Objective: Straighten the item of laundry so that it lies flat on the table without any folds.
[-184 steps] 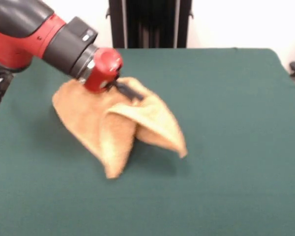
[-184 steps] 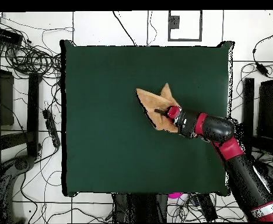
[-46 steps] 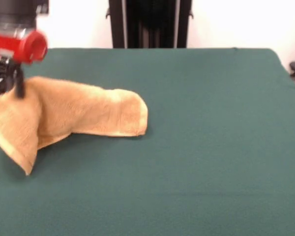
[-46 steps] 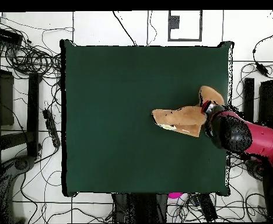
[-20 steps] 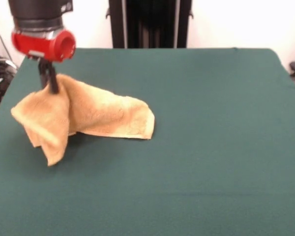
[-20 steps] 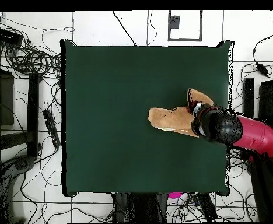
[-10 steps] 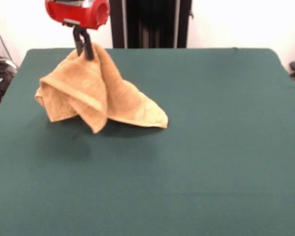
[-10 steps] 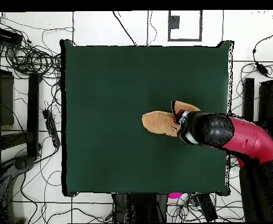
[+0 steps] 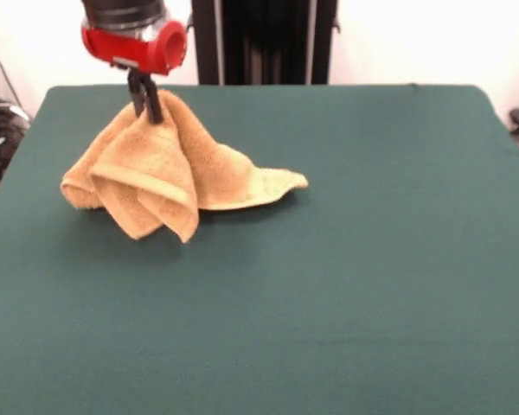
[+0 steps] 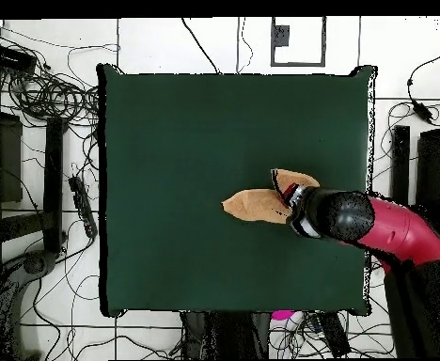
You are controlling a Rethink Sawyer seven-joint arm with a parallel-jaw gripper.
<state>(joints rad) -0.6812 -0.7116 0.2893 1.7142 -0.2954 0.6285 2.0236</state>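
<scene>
The orange-tan towel hangs in a bunched, folded cone from my gripper, which is shut on its top corner. Its lower folds rest on the green table, and one corner trails out to the right in the front view. In the overhead view the towel shows partly under the red and black arm, with my gripper at its right end. The white tag is not visible.
The arm's red wrist hangs over the table's far left part in the front view. The black pedestal stands behind the far edge. Cables lie on the floor beside the table in the overhead view.
My gripper has carried the towel from the table's edge inward over the table. In the last half second it has lowered slightly, and the towel's trailing corner has spread further along the cloth.
</scene>
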